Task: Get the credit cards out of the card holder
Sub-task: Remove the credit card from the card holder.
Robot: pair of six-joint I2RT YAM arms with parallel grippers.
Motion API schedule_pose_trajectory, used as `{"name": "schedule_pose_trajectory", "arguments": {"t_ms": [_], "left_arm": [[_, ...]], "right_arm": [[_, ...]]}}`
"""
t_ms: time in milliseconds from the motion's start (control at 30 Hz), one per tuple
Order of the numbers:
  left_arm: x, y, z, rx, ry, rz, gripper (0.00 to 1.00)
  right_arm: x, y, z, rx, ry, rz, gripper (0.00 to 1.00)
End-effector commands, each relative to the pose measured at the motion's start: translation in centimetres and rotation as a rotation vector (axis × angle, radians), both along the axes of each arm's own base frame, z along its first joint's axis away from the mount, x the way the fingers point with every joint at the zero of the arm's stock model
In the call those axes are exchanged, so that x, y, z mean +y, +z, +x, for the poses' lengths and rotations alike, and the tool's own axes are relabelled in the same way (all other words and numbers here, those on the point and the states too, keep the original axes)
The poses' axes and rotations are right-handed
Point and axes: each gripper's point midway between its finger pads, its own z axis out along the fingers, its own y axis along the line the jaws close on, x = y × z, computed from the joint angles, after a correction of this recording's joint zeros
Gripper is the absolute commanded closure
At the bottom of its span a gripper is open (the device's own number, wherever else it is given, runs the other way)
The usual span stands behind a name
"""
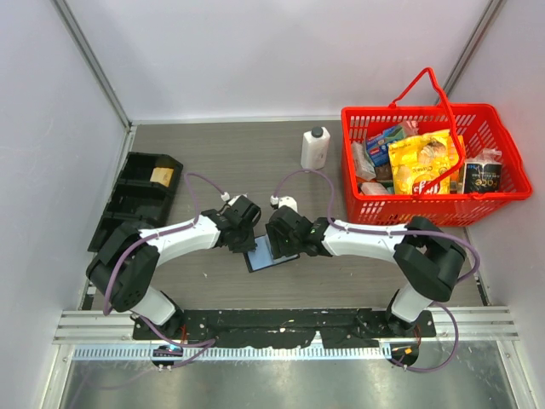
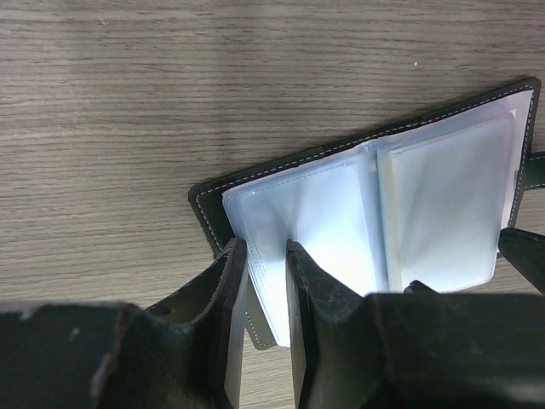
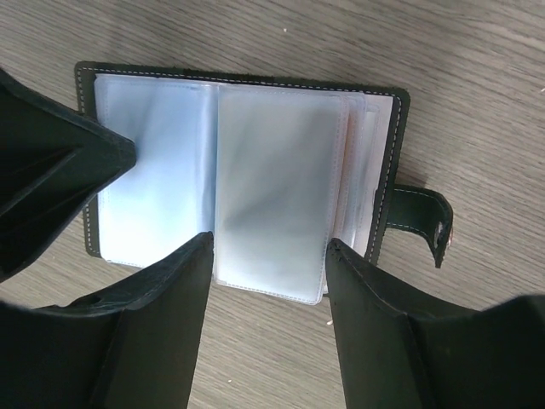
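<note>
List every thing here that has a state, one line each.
card holder, open, lying flat, snap tab undone
left gripper, shut on the card holder's edge
right gripper, open, straddling the middle sleeve
bottle, upright, capped
basket, handle raised, filled with groceries
tray, one compartment holds a yellowish item
</note>
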Motion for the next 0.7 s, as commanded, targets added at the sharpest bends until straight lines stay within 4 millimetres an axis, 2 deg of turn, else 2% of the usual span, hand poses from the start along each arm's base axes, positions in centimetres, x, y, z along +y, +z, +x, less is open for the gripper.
{"name": "schedule_pose_trajectory", "arguments": {"t_ms": [0, 233, 500, 667], "left_arm": [[-1.3, -0.2, -0.4, 0.024, -0.015, -0.054, 0.73], [-1.3, 0.0, -0.4, 0.023, -0.015, -0.057, 0.74], [-1.2, 0.3, -0.4, 0.009, -0.003, -0.064, 0.74], [-1.0, 0.5, -0.4, -0.001, 0.004, -0.066, 0.74]], "right_arm": [[2.1, 4.2, 0.9, -0.065, 0.022, 0.108, 0.40], [3.5, 5.9, 0.2, -0.067, 0.071, 0.183, 0.46], [5.0, 7.7, -0.8, -0.068, 0.141, 0.275, 0.57], [5.6, 7.3, -1.7, -0.032, 0.190, 0.298, 0.60]]}}
